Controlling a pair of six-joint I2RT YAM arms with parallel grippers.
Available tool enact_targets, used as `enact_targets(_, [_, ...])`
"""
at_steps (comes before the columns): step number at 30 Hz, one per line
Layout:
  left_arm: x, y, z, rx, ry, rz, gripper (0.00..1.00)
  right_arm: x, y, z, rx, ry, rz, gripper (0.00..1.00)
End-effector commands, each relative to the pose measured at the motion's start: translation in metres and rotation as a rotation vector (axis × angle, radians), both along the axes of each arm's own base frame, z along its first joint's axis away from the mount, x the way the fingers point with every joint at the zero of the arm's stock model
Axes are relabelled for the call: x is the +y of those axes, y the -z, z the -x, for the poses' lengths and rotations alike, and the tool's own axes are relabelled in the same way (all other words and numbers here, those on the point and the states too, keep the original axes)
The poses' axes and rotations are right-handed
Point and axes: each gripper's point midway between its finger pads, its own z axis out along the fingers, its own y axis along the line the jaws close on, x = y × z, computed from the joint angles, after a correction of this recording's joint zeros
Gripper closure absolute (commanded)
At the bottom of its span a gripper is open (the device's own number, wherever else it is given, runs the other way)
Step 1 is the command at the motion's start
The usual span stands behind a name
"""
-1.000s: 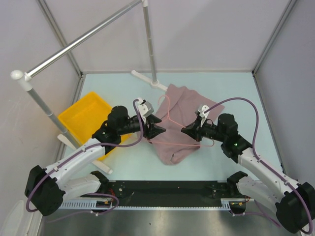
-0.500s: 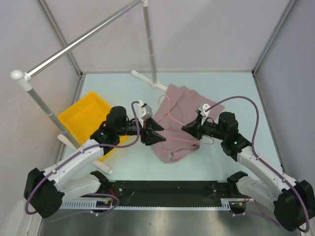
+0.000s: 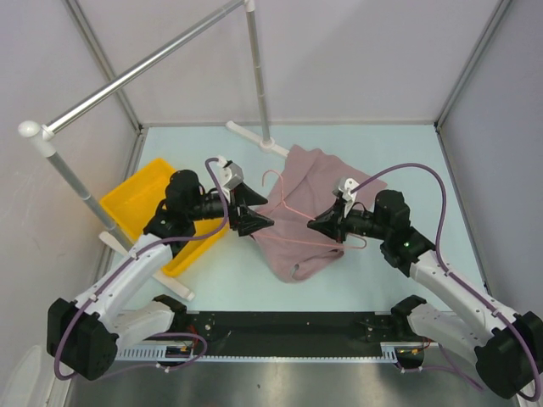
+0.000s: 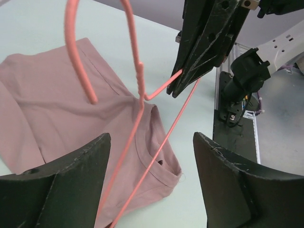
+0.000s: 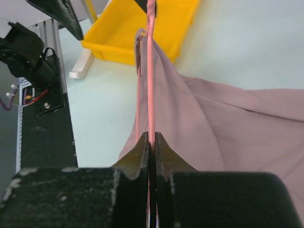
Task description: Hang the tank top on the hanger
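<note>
treat tank top (image 4: 57,95) as limp, light; grasp at neckline hem, lower centre. note thin hanger (image 4: 139,78) pinched in closed right gripper (image 5: 151,137); left gripper (image 4: 152,142) wide open, empty.

Yellow bin (image 3: 140,199) rests on the table (image 3: 382,153) beside a rack post (image 3: 81,191).
</note>
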Motion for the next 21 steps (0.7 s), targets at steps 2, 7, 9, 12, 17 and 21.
enact_targets(2, [-0.005,-0.018,0.006,-0.049,0.073,0.036,0.24,0.010,-0.040,0.015,-0.087,-0.097,-0.059,1.00])
enact_targets(7, [-0.011,-0.010,0.013,0.013,0.149,0.048,0.24,0.012,-0.048,0.019,-0.098,-0.126,-0.071,1.00])
enact_targets(9, [-0.013,-0.008,0.016,0.030,0.178,0.048,0.24,0.014,-0.048,0.020,-0.095,-0.143,-0.069,1.00])
enact_targets(12, [-0.015,-0.003,0.016,0.053,0.195,0.043,0.24,0.017,-0.052,0.024,-0.088,-0.187,-0.075,1.00])
enact_targets(17, [-0.017,-0.002,0.019,0.064,0.218,0.042,0.34,0.020,-0.052,0.024,-0.083,-0.207,-0.072,1.00])
enact_targets(21, [-0.019,-0.001,0.025,0.063,0.232,0.041,0.71,0.018,-0.053,0.021,-0.087,-0.187,-0.073,1.00])
